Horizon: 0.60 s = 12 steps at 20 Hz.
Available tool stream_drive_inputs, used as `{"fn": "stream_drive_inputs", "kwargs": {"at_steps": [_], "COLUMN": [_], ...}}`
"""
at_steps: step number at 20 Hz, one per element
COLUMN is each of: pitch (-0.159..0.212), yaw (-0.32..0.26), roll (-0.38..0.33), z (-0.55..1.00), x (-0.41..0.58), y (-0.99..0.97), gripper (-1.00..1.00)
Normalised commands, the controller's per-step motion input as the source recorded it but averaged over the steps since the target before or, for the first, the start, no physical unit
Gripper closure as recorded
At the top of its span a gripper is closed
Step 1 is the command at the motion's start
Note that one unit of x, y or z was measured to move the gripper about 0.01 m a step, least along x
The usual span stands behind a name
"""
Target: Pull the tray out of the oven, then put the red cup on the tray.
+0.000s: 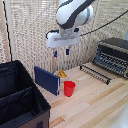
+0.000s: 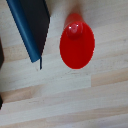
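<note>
The red cup (image 1: 69,88) stands upright on the wooden table, and the wrist view looks down into the same red cup (image 2: 76,46). My gripper (image 1: 61,52) hangs high above the table, up and a little to the exterior view's left of the cup, open with nothing between its fingers. The oven (image 1: 116,50) sits at the exterior view's right with its door (image 1: 95,72) folded down. The tray (image 1: 109,62) shows as dark bars in the oven's open front. No gripper fingers are clearly visible in the wrist view.
A dark blue flat box (image 1: 47,80) stands on edge just beside the cup, also seen as the blue box (image 2: 31,25). A pale bowl with yellow contents (image 1: 62,74) sits behind it. A large black fabric box (image 1: 20,97) fills the exterior view's lower left.
</note>
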Motion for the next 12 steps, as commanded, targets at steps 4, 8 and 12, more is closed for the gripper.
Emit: {"fn": "stream_drive_inputs", "kwargs": {"at_steps": [4, 8, 12], "pitch": [0.008, -0.012, -0.025], "yaw": [0.136, 0.124, 0.114], "roll": [-0.316, -0.373, -0.354], "z": [0.00, 0.00, 0.00], "x": [0.000, 0.000, 0.000], "y": [-0.01, -0.15, -0.24], "gripper": [-1.00, -1.00, -1.00]}}
